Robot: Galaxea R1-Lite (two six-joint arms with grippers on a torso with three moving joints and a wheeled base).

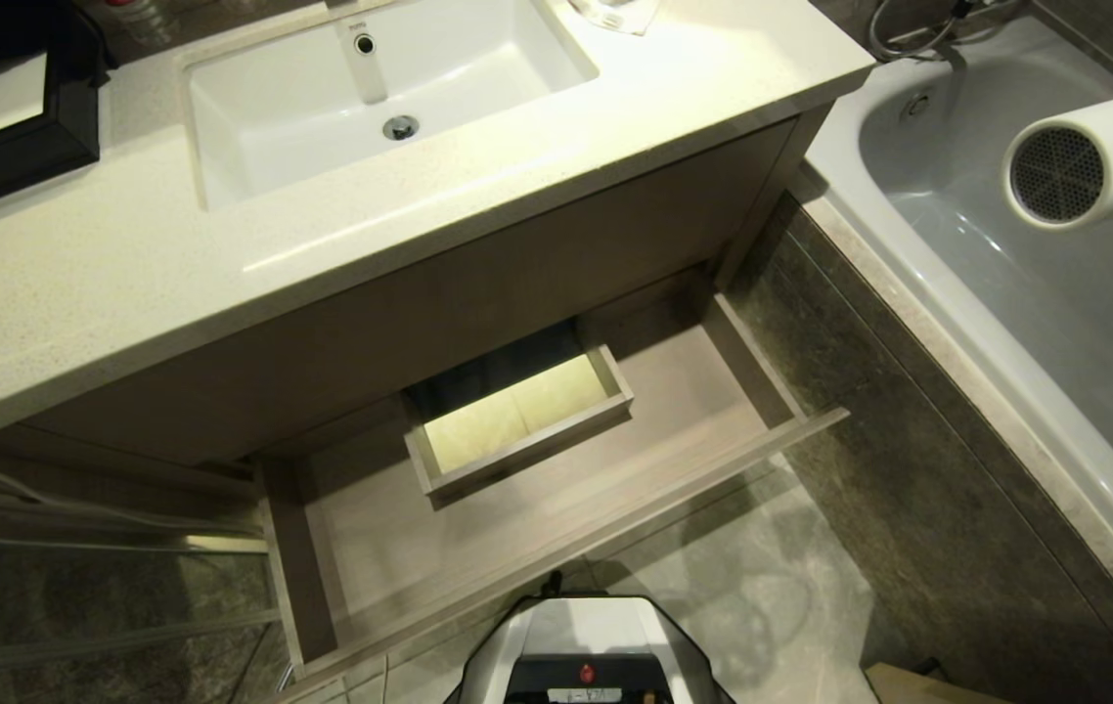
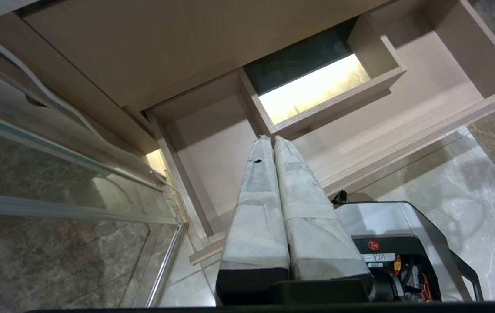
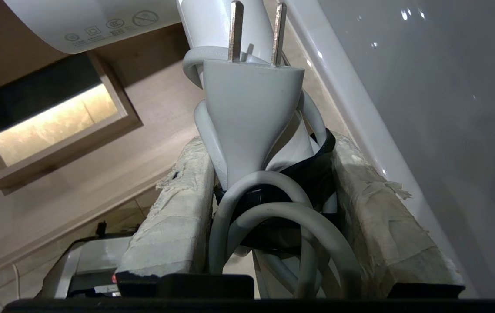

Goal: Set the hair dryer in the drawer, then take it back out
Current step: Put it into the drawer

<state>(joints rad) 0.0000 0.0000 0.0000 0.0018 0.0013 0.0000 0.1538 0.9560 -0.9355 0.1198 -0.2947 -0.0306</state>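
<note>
Clearly the right tool (image 3: 269, 204) clamps the hair dryer (image 3: 247, 117) by its cord bundle.

hair dryer (image 1: 1094, 156) handle cut off by head view's right edge; drawer (image 1: 556, 508) rear hidden under vanity (image 1: 400, 332)

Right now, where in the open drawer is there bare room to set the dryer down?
The drawer floor is bare all round the boxed cutout: widest right of it, a strip along the front, a pocket left. The right claw holds the hair dryer over the bathtub.

Pale tape wraps both grippers' fingers (image 2: 256, 204); the white-and-black base (image 1: 588, 645) carries a red button.
</note>
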